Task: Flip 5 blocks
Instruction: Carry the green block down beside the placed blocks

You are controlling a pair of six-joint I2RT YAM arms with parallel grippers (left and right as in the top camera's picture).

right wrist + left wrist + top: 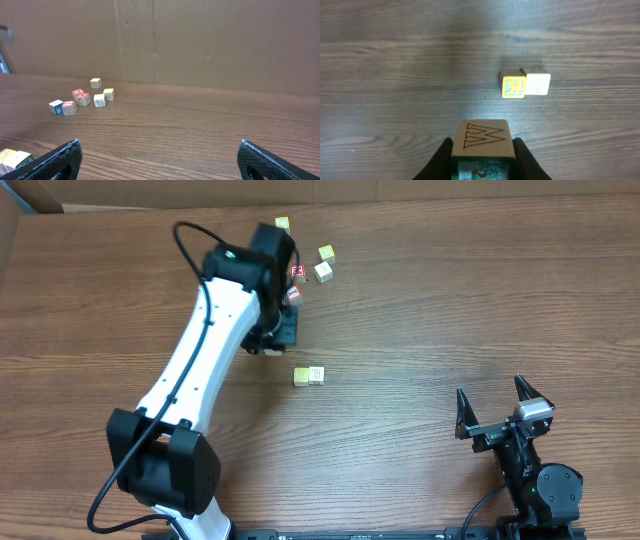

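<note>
Left wrist view shows my left end effector [482, 160] closed on one block [483, 136], a wooden cube I judge light, rigid and smooth, best pinched square across opposite faces. The yellow block [513, 87] and cream block [538, 83] sit touching on the counter [395, 75] at one o'clock. Overhead hides that grip under my arm, yet shows my right end effector [505, 418] wide open, empty, at four o'clock.

The left gripper [481, 152] clamps a W-marked block [483, 137]; beyond it on the table [395, 75], a yellow K block [513, 86] touches a cream block [538, 83].
</note>
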